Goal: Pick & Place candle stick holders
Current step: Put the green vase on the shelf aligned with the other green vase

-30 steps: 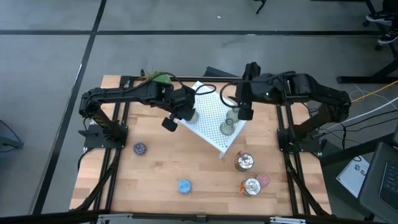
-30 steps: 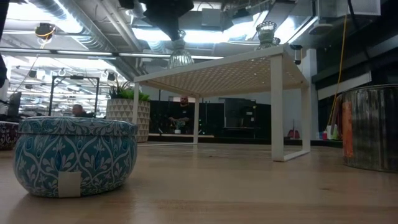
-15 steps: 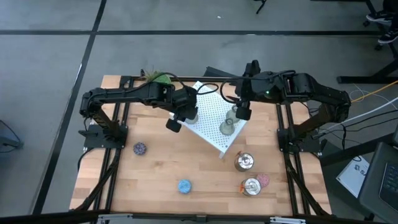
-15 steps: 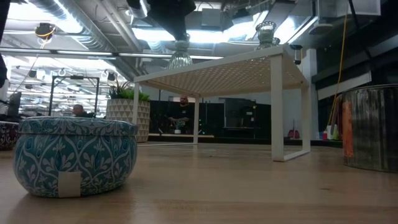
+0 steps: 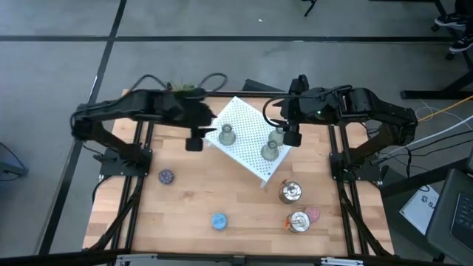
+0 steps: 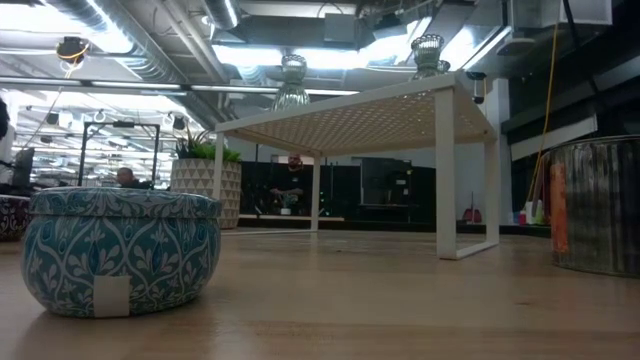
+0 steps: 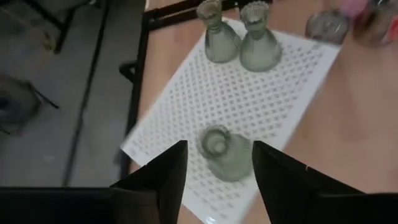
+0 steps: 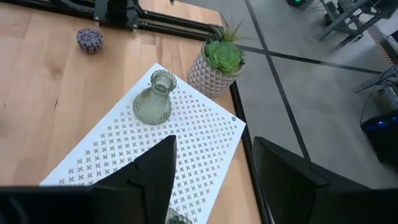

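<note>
One camera looks straight down on the whole table (image 5: 185,207). Another sits low on the tabletop, looking level across it into the room. Each wrist camera looks down closely. All four see the white stand (image 5: 247,140).

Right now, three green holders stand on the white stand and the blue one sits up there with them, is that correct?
Not quite. The three green holders do stand on the white stand, but the blue one sits down on the table, as the high view shows.
</note>
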